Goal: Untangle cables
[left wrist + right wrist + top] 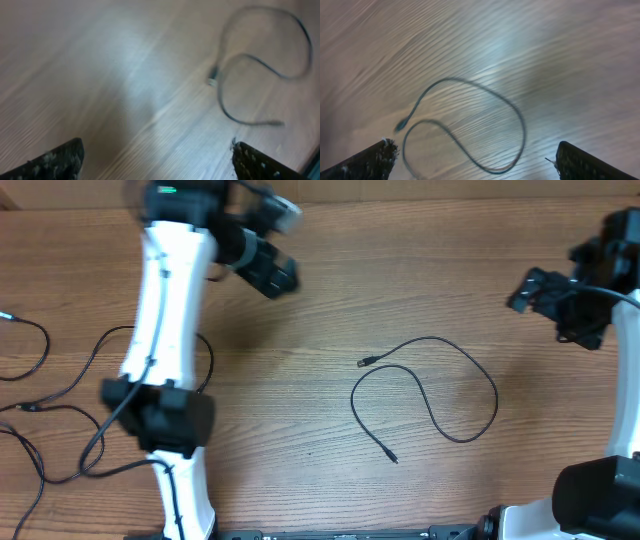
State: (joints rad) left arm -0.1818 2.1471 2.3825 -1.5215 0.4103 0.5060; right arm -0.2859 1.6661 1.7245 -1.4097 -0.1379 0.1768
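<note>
A brown wood-grain table was seen from overhead, filling the whole picture. Two white robot arms were placed over it: the left arm was stretched from the near edge toward the far side, and the right arm was seen only in part at the right edge. The left gripper was held above bare wood near the far edge, blurred in the overhead view; in its wrist view its two dark fingers were spread wide apart, released, with nothing between them. The right gripper was held above the table at the far right, and in its wrist view its fingers were likewise spread wide and empty. One thin black cable was laid alone on the wood between the two arms, right of centre, curled in an open loop, touched by neither gripper; it was also seen, blurred, in the left wrist view and the right wrist view. More thin black cables were spread in loose loops at the left edge, some passing under the left arm. The lone cable's two small plug ends were set apart from each other on the side toward the left arm.
</note>
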